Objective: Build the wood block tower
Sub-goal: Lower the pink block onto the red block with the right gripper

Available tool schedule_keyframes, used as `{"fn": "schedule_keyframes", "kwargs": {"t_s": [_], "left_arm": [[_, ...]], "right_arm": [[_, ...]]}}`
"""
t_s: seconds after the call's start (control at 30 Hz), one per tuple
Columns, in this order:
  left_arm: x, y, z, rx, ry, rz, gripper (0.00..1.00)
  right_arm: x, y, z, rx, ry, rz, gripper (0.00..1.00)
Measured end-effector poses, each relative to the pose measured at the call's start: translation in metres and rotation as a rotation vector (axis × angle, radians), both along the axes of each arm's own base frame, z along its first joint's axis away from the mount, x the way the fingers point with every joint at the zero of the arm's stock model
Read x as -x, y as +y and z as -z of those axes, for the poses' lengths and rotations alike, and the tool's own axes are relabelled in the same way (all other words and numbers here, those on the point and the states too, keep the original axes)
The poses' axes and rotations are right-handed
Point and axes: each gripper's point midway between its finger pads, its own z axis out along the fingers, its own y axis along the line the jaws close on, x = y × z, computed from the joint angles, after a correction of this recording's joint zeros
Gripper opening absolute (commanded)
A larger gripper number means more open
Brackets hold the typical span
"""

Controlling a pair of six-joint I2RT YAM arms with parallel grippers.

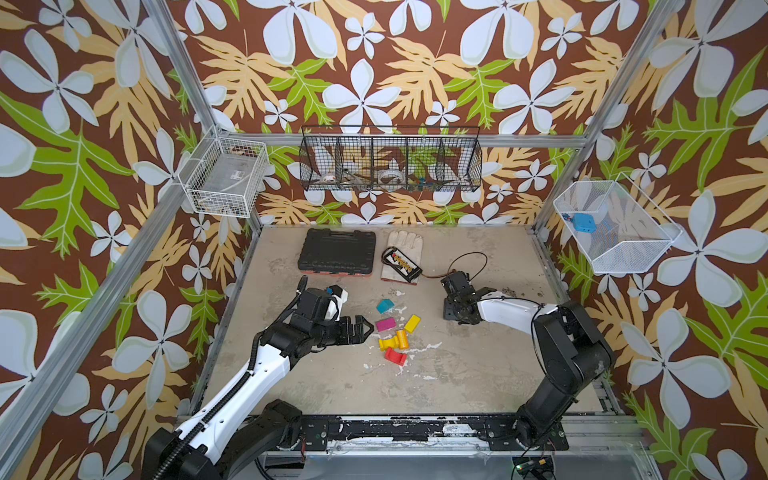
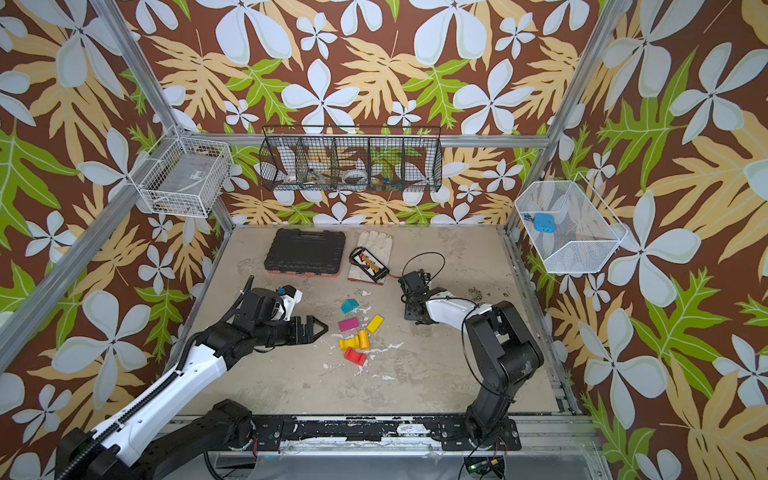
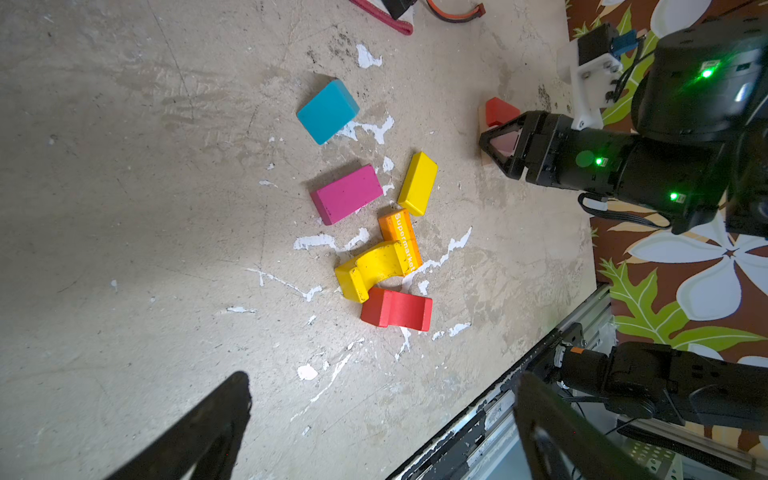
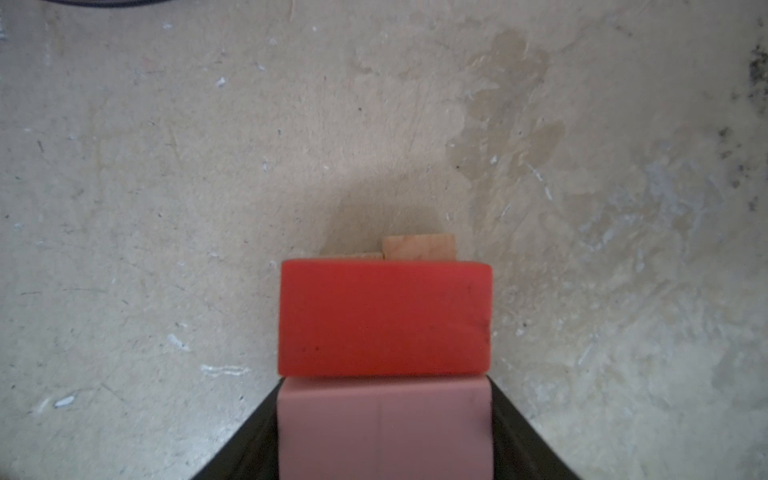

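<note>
Right wrist view — right hand (image 4: 384, 395) tight around pink block (image 4: 382, 436) — red block (image 4: 384, 318) just beyond.

Six painted wooden blocks lie clustered mid-frame in both top views: teal slab (image 1: 385, 306), magenta bar (image 1: 386, 323), yellow bar (image 1: 412, 323), orange cylinder (image 1: 402, 338), yellow arch (image 1: 388, 343), red arch (image 1: 395, 356). To their right, a red wooden block (image 4: 384, 318) abuts a pale pink wooden block (image 4: 382, 428) over tan wooden bars (image 4: 417, 248).

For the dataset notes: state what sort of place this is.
Probably a robot test cell, not a home: an aluminium frame hung with floral-print walls, a left arm and right arm mounted on the front rail, and wood blocks on a scuffed tabletop.
</note>
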Motion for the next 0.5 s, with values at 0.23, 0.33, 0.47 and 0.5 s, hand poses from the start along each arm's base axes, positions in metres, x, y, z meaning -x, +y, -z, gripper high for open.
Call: {"fn": "schedule_keyframes", "kwargs": {"t_s": [0.23,0.33,0.47,0.5], "left_arm": [[0.0001,0.0,0.0002,0.0,0.0,0.0,1.0],[0.0001,0.0,0.0002,0.0,0.0,0.0,1.0],[0.0001,0.0,0.0001,0.0,0.0,0.0,1.0],[0.0001,0.0,0.0001,0.0,0.0,0.0,1.0]], "right_arm": [[-0.0015,-0.0028,0.0009,0.018,0.001,0.007,0.67],[-0.0026,-0.0034,0.0013,0.022,0.0,0.01,0.67],[-0.0033,-0.0038,0.0014,0.021,0.001,0.011,0.67],[-0.0032,-0.0037,0.0014,0.021,0.001,0.011,0.68]]}}
